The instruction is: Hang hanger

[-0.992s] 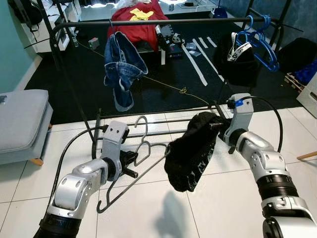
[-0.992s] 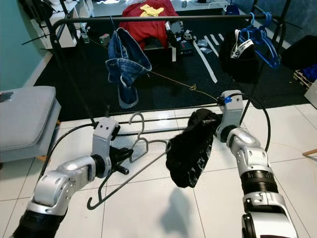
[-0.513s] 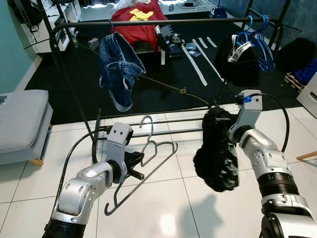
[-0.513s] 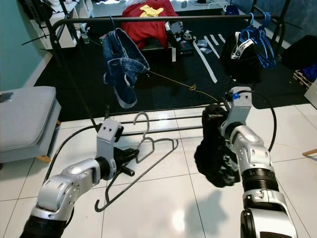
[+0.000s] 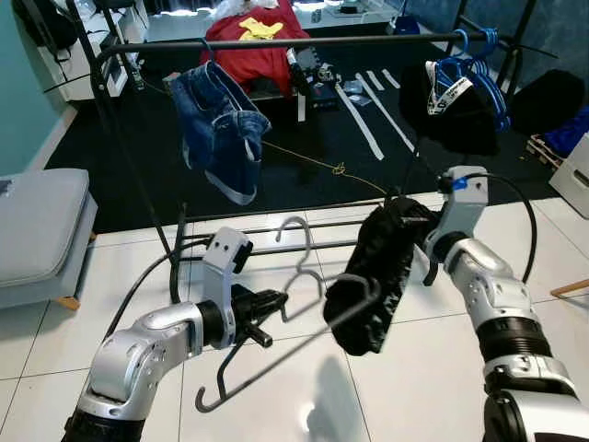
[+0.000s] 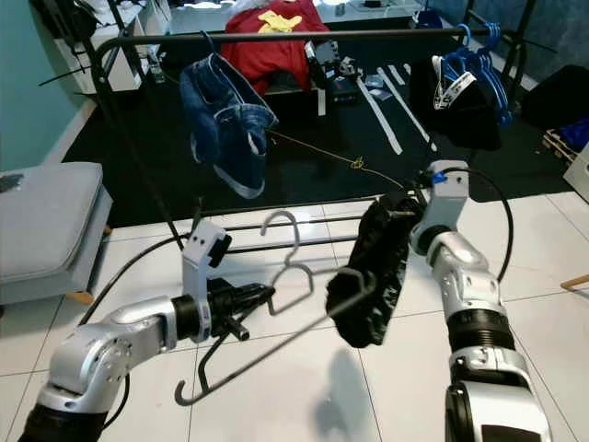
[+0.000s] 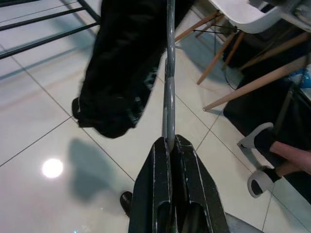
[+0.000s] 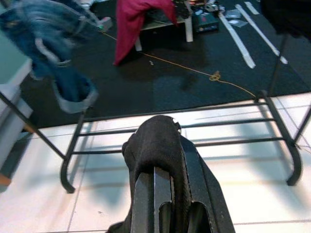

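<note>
- Our left tool (image 7: pixel 170 145) is clamped on the hanger (image 5: pixel 304 308), holding one arm near the garment (image 5: pixel 373 276).
- Right tool (image 8: pixel 163 179) pinches that garment up, below the rail (image 5: pixel 276 43).

My two head views look forward and down from above both arms, sharing the clothes rail (image 5: pixel 276 42), the hanging jeans (image 5: pixel 219 129) and the white tile floor (image 6: pixel 405 387), the right eye view sitting slightly to the side. My left wrist view looks closely along the left hand (image 7: pixel 170 145) and the grey hanger (image 7: pixel 168 92) toward the floor. My right wrist view looks along the right hand (image 8: pixel 163 179), draped in the black garment (image 8: pixel 155 141), toward the rail's base bars (image 8: pixel 228 124) and the jeans.
</note>
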You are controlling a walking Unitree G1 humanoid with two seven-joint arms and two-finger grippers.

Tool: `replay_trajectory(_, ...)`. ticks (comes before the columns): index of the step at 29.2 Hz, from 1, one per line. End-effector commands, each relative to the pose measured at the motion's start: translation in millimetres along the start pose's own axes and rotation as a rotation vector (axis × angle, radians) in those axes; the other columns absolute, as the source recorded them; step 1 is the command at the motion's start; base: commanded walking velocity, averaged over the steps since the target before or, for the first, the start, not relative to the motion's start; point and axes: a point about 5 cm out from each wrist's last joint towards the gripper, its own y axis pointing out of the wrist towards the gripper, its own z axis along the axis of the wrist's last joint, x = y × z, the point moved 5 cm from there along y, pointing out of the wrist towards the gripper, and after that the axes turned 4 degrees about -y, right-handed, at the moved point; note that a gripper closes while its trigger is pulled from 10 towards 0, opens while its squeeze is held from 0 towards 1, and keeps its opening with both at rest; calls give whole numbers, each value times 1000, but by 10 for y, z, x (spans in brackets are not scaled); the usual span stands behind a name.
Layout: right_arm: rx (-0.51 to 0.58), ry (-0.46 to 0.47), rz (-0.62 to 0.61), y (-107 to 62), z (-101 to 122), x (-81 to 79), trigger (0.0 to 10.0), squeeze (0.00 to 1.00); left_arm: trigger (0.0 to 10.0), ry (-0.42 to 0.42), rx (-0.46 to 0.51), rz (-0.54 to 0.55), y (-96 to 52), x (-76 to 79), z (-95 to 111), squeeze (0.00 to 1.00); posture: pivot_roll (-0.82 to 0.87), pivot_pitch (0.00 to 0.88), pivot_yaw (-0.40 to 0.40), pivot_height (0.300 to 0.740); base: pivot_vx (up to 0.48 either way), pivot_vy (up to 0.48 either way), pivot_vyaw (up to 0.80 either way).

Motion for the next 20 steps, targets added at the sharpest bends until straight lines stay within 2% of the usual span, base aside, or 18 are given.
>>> replay_trajectory(1,36,-10,8,21,86,-30,10000,0,0,-31,2,-27,-13,39,-17,0,43,119,30,740,0,0,0)
replay_trajectory(11,37,-5,31,45,87,-96,10000,0,0,11,28,43,16,-88,32,0,42,129,32,740,0,0,0)
replay_trajectory(20,36,-1,40,50,86,-126,10000,0,0,23,11,63,-51,-161,51,0,43,136,31,740,0,0,0)
